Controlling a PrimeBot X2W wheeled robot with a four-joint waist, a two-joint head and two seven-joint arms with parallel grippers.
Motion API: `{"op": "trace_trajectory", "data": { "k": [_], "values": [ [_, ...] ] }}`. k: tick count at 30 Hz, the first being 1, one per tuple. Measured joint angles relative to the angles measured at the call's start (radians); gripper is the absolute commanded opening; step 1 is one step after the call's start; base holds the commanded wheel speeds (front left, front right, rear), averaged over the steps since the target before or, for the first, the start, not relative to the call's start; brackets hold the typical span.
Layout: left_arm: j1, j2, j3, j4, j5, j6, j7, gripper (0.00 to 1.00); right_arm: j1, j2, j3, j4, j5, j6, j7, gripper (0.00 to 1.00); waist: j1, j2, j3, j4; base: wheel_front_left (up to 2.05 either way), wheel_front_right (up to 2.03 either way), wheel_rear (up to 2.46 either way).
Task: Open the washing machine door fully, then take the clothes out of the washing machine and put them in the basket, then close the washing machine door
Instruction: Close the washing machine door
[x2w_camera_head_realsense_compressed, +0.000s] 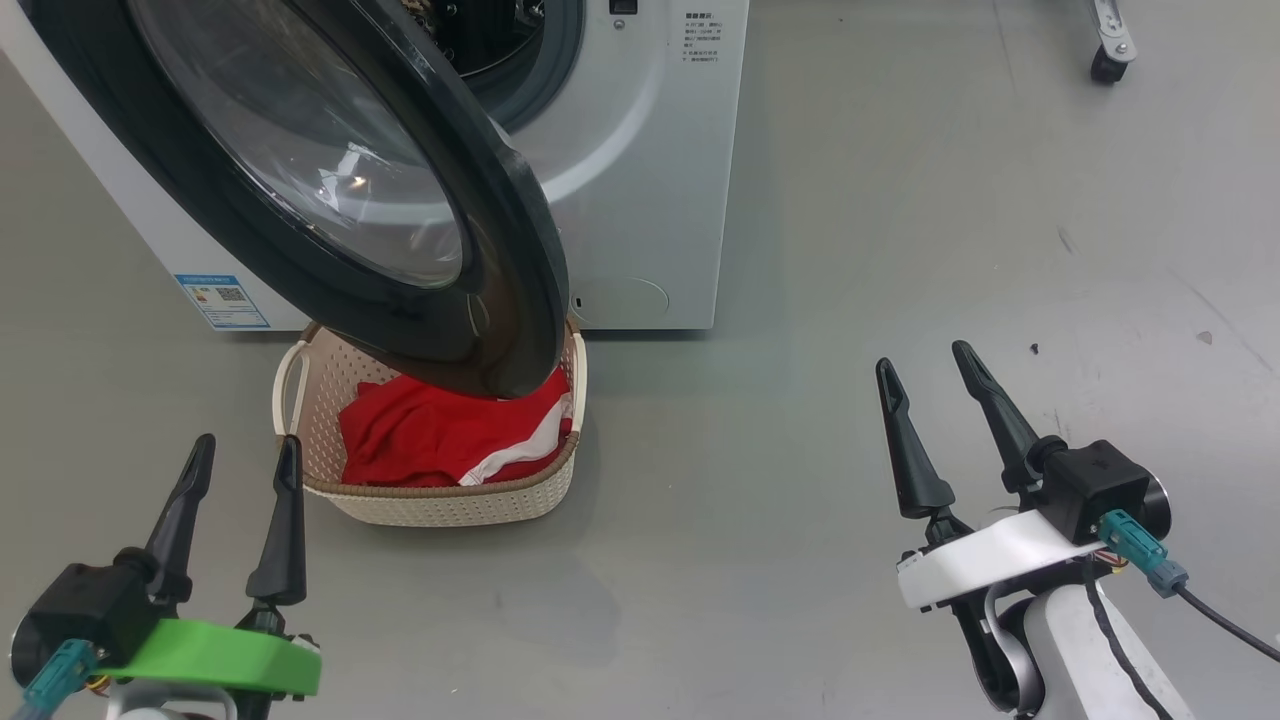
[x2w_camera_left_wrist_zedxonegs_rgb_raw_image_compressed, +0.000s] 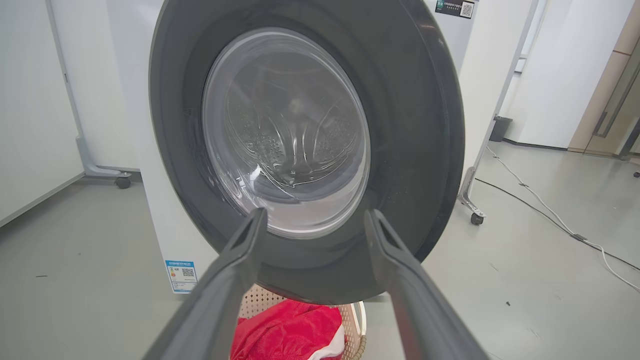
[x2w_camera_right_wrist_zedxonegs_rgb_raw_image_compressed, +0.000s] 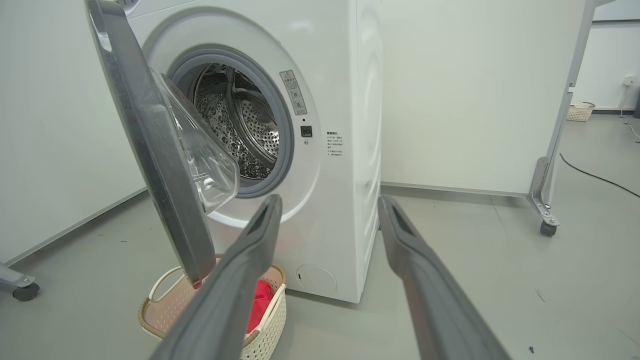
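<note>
Now clothes (x2w_camera_head_realsense_compressed: 430, 435) lie in the basket (x2w_camera_head_realsense_compressed: 440, 497), parked on the floor against the washing machine (x2w_camera_head_realsense_compressed: 640, 150) for short drops; washing machine door (x2w_camera_head_realsense_compressed: 525, 260) hangs open over it. Left gripper (x2w_camera_head_realsense_compressed: 248, 445) and right gripper (x2w_camera_head_realsense_compressed: 923, 357) released, empty, likely staged for the closing push.

Not much legible here tbh. The washing machine (x2w_camera_head_realsense_compressed: 650, 180) has a blue sticker (x2w_camera_head_realsense_compressed: 222, 300) low down near its bottom left corner w/ a QR code and some tiny print, way too small to read. On the front, right of the drum opening, there's a block of small printed text (x2w_camera_right_wrist_zedxonegs_rgb_raw_image_compressed: 335, 145), prob Chinese chars, can't make them out. Right beside the opening is a grey warning label (x2w_camera_right_wrist_zedxonegs_rgb_raw_image_compressed: 296, 92) w/ a triangle sign. Up top, a dark sticker (x2w_camera_left_wrist_zedxonegs_rgb_raw_image_compressed: 456, 7) w/ another QR code.
</note>
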Motion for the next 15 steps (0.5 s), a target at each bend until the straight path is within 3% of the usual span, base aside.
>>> {"op": "trace_trajectory", "data": {
  "k": [9,10,11,12,15],
  "values": [
    [0.0,-0.007,-0.001,0.0,0.003,0.0,0.0,1.0,0.0,0.001,-0.004,-0.004,-0.001,0.001,0.0,1.0,0.0,0.0,-0.002,-0.001,0.0,0.0,0.0],
    [0.0,-0.008,-0.004,0.0,0.004,0.0,0.0,1.0,0.0,0.001,-0.006,-0.007,-0.002,0.001,0.0,0.88,0.0,0.0,0.0,0.0,0.0,0.0,0.0],
    [0.0,-0.01,-0.008,0.0,0.008,0.0,0.0,1.0,0.0,0.001,-0.006,-0.012,-0.002,0.001,0.0,0.25,0.0,0.0,0.002,0.001,0.0,0.0,0.0],
    [0.0,-0.013,-0.014,0.0,0.011,-0.001,0.0,1.0,0.0,0.001,-0.007,-0.018,-0.002,0.001,0.0,0.0,0.0,0.0,0.004,0.003,0.0,0.0,0.0],
    [-0.001,-0.018,-0.023,-0.001,0.011,-0.001,-0.002,1.0,-0.001,0.001,-0.007,-0.051,-0.022,0.011,0.0,0.0,0.0,0.0,0.011,0.012,0.0,0.0,0.0]
  ]
}}
